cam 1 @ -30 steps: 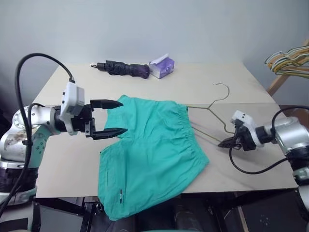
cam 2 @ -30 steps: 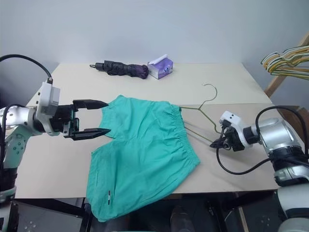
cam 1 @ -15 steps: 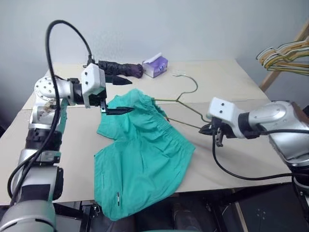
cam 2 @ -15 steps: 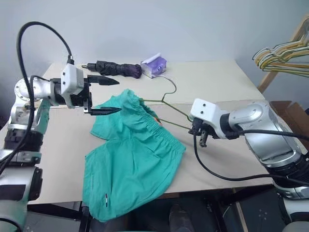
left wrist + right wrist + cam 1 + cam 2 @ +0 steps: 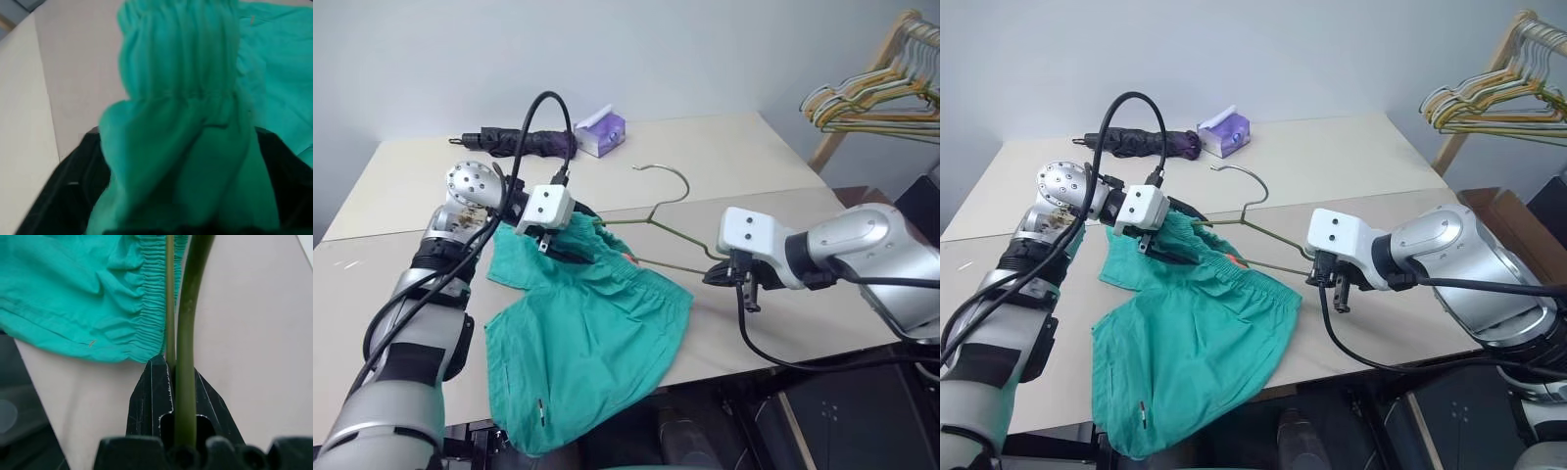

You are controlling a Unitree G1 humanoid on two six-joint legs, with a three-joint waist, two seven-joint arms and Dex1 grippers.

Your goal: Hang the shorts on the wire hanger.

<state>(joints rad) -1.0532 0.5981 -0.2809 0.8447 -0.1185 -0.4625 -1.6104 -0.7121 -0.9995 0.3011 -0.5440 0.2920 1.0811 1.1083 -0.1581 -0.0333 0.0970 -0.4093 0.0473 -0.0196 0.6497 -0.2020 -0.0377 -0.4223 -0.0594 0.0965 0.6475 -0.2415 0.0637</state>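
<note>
Partly done: right gripper [image 5: 1330,282] clamped on the wire hanger [image 5: 1255,227], left gripper [image 5: 1173,245] around the shorts' [image 5: 1197,333] waistband at ten o'clock — not clearly closed; threading remains.

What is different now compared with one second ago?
The left gripper came in from beside the shorts and now has their bunched waistband between its fingers. The right gripper, shut on the wire hanger, raised it off the table. One of the shorts' legs still hangs over the table edge.
</note>
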